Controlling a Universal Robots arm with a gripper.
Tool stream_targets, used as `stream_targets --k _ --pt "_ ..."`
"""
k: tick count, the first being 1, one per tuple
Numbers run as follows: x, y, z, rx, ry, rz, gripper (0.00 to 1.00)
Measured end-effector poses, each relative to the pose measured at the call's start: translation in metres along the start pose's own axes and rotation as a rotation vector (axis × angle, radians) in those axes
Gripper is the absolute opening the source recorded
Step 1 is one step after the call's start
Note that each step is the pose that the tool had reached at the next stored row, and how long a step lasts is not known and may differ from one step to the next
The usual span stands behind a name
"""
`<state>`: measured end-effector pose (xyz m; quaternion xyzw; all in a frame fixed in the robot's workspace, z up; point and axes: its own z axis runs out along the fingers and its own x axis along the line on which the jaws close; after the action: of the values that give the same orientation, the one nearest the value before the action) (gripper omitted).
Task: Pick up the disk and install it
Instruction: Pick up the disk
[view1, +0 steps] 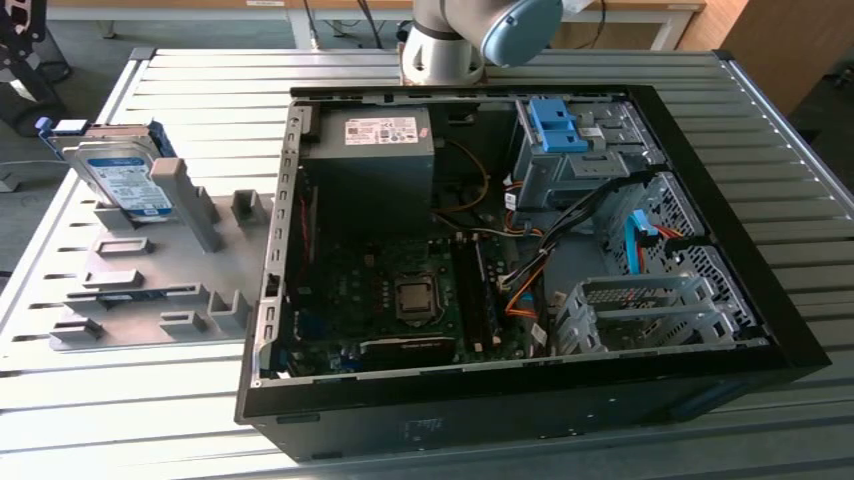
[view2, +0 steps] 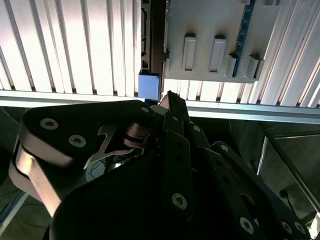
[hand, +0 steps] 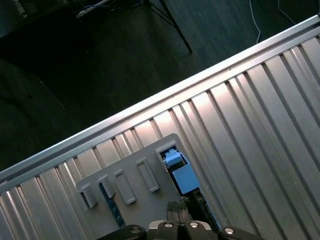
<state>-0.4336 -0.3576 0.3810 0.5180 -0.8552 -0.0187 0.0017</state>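
Note:
The disk (view1: 123, 178), silver with a white-and-blue label and blue side rails, stands on edge in a grey holder plate (view1: 160, 270) on the exterior view's left. In both wrist views it appears edge-on as a blue rail end (view2: 148, 85) (hand: 186, 179) beside the plate's slots. My gripper (view2: 169, 98) (hand: 177, 206) hangs well above the disk, its tip lined up roughly over the blue end. The fingers are shut together with nothing between them. Part of my arm (view1: 461, 40) shows at the back of the table.
An open computer case (view1: 694, 170) lies on the ribbed metal table (view1: 214, 90). It holds a grey power supply box (view1: 374, 150), a blue bracket (view1: 554, 125) and a metal drive cage (view1: 641, 310). The table edge (view2: 240, 112) and dark floor lie past the plate.

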Motion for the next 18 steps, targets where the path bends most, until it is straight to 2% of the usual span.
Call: stream_targets --k 14,18 --pt "0.0004 0.0009 0.0000 0.0000 0.0001 -0.001 0.11" --pt "0.0005 0.0009 0.0001 -0.0004 0.0008 -0.024 0.11"
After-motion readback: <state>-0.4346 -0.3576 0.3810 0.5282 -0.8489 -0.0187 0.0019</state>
